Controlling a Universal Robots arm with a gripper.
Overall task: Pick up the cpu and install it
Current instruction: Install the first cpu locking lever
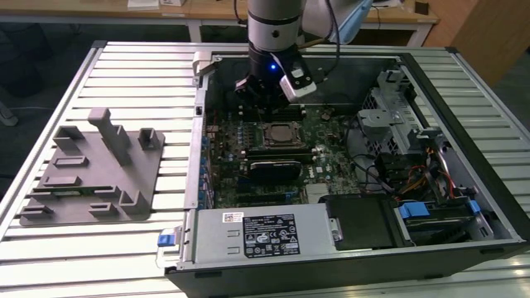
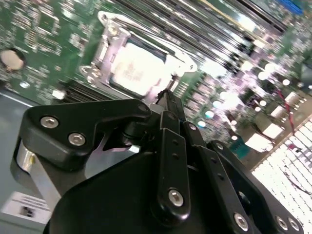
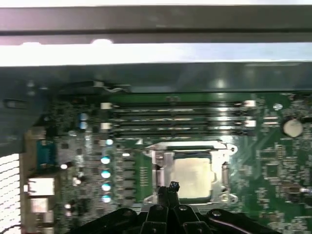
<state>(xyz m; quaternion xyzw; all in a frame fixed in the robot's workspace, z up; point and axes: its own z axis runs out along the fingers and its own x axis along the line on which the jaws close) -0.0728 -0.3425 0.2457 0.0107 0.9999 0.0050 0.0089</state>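
The cpu (image 1: 282,131) lies flat in the motherboard socket, its silver top facing up inside the metal socket frame. Both wrist views show it as a pale square: cpu (image 2: 136,68), cpu (image 3: 192,178). In the exterior view my gripper (image 1: 265,110) hangs inside the open computer case, just behind the socket and a little above the board. Its black fingers meet in a narrow tip, gripper (image 3: 170,187) and gripper (image 2: 168,95), shut with nothing between them. That tip sits at the edge of the socket frame, apart from the chip.
The case walls (image 1: 198,124) enclose the board. Memory slots (image 3: 175,119) run beside the socket. A black block (image 1: 275,169) lies in front of it, a power supply (image 1: 257,233) nearer still. Drive cage and cables (image 1: 398,124) fill the exterior view's right. A grey fixture (image 1: 91,180) stands outside the case.
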